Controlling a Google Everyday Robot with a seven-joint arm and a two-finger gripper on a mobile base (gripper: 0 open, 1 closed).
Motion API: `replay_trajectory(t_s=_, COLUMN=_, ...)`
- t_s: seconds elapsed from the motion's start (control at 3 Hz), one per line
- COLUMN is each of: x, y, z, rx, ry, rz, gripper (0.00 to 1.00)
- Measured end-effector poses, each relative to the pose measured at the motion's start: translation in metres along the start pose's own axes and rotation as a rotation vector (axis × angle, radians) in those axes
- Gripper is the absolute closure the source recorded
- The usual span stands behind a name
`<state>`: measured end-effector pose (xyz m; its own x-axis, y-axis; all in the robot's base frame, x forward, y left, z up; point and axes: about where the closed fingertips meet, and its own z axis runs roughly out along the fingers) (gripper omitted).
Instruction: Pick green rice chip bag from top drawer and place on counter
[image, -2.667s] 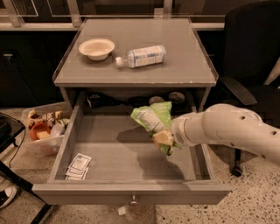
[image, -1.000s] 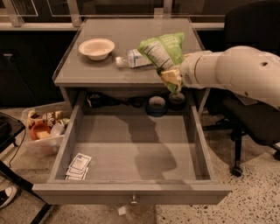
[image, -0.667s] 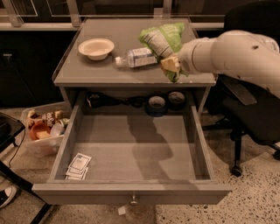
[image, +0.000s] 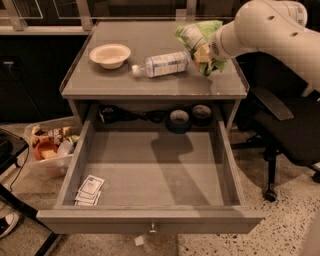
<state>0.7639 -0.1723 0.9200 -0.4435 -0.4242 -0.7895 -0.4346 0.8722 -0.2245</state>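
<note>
My gripper (image: 204, 54) is shut on the green rice chip bag (image: 196, 36), a crinkly light-green bag with a white label panel. It holds the bag above the right part of the counter (image: 150, 80), just right of the lying water bottle. The top drawer (image: 150, 172) is pulled open below; it holds small white packets (image: 90, 190) in the front left corner, and tape rolls and black items at the back. My white arm comes in from the upper right.
A clear plastic bottle (image: 161, 64) lies on its side mid-counter, a beige bowl (image: 110, 54) at the left. Tape rolls (image: 179, 120) sit at the back of the drawer. A black office chair (image: 285, 135) stands right, a plastic bin of snacks (image: 50, 147) on the floor left.
The gripper has lifted the bag out of the drawer, up over the counter's right side, and moved it further back. The drawer is left without the bag.
</note>
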Motion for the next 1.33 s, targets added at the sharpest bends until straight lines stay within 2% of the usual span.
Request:
replay_trajectory(t_s=0.33, x=0.020, y=-0.039, z=0.015, rx=0.036, ry=0.101, rz=0.140, gripper=1.00)
replay_trajectory(t_s=0.67, x=0.041, y=-0.059, z=0.018, rx=0.044, ry=0.149, rz=0.273, gripper=1.00)
replay_trajectory(t_s=1.0, x=0.051, y=-0.052, z=0.024, rx=0.010, ry=0.186, rz=0.314, gripper=1.00)
replay_trajectory(t_s=1.33, x=0.059, y=-0.045, z=0.031, rx=-0.005, ry=0.230, rz=0.326, gripper=0.81)
